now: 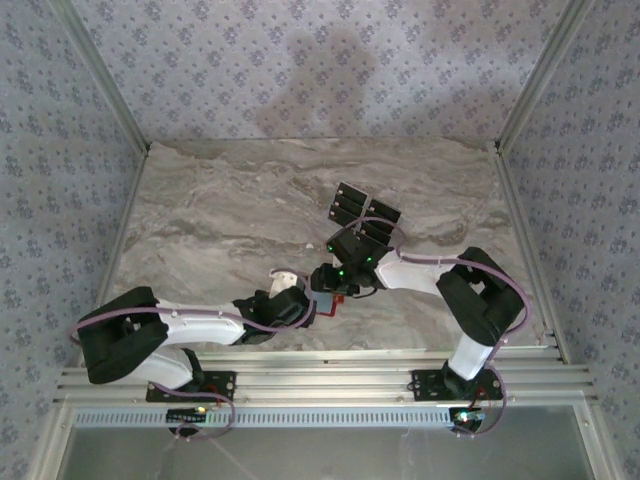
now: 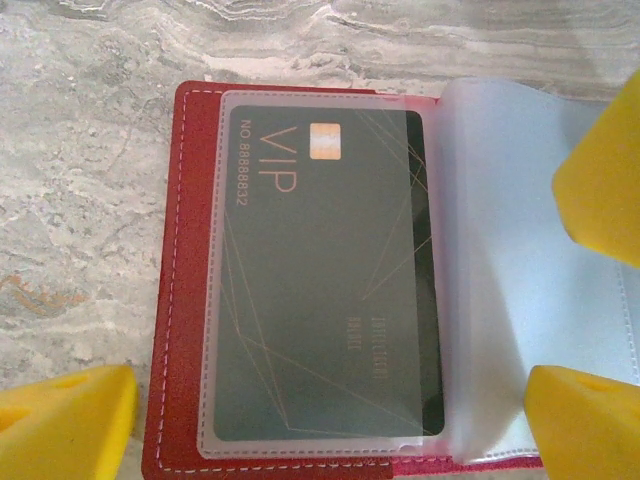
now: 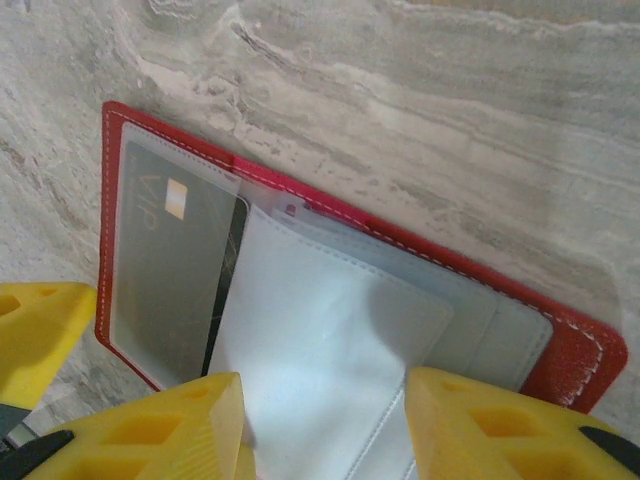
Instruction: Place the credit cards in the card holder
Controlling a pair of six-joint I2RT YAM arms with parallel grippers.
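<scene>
Now the red card holder (image 2: 190,300) lies open on the grey bench (image 2: 90,200), in the middle and near the front edge. One black card (image 2: 320,300) with gold letters sits inside its clear pocket (image 2: 216,330) on the left side.

The left gripper (image 2: 330,400) hangs right over the card holder. Its yellow fingers (image 2: 60,425) are spread wide and hold nothing.

The right gripper (image 3: 320,385) is at the other side of the card holder. Its two fingers stand part way apart, and the pale pages (image 3: 330,330) lie between them. I cannot tell if it is pinching the pages or only resting there.

More credit cards (image 1: 352,205) lie flat on the bench, farther back, apart from the card holder.
</scene>
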